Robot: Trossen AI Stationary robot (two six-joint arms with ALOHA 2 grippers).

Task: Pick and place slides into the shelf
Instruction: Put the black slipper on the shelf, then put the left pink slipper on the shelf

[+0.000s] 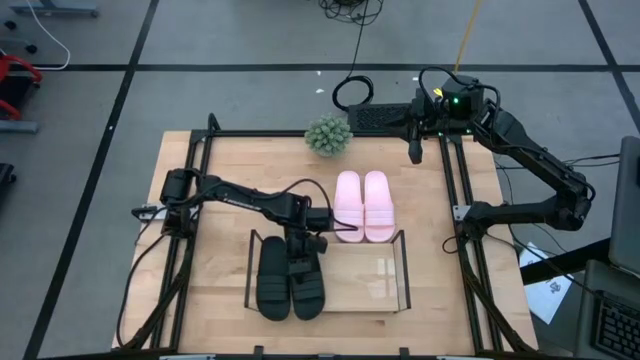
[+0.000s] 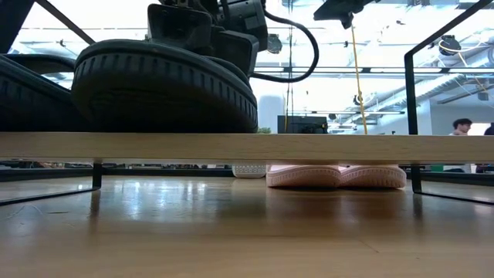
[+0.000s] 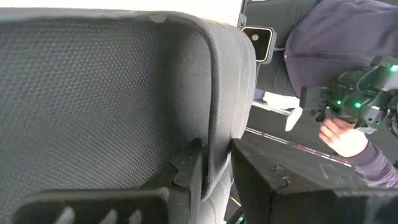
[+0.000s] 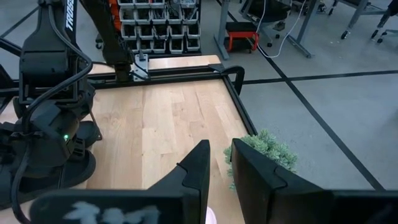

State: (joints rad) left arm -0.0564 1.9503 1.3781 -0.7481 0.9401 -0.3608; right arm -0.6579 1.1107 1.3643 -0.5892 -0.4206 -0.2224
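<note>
At frame centre, the left hand (image 1: 303, 262) grasps a black slide (image 1: 306, 283) on the shelf (image 1: 404, 272); the right hand (image 1: 415, 152), upper right, is nearly clenched.

The light wooden bench (image 1: 230, 160) sits inside a black metal frame (image 1: 455, 180). On it stands the low shelf (image 1: 390, 285), with the black pair of slides (image 1: 275, 285) on its left part. The pink pair of slides (image 1: 362, 205) lies side by side on the bench just behind the shelf. A small green plant (image 1: 328, 135) stands at the far edge.
</note>
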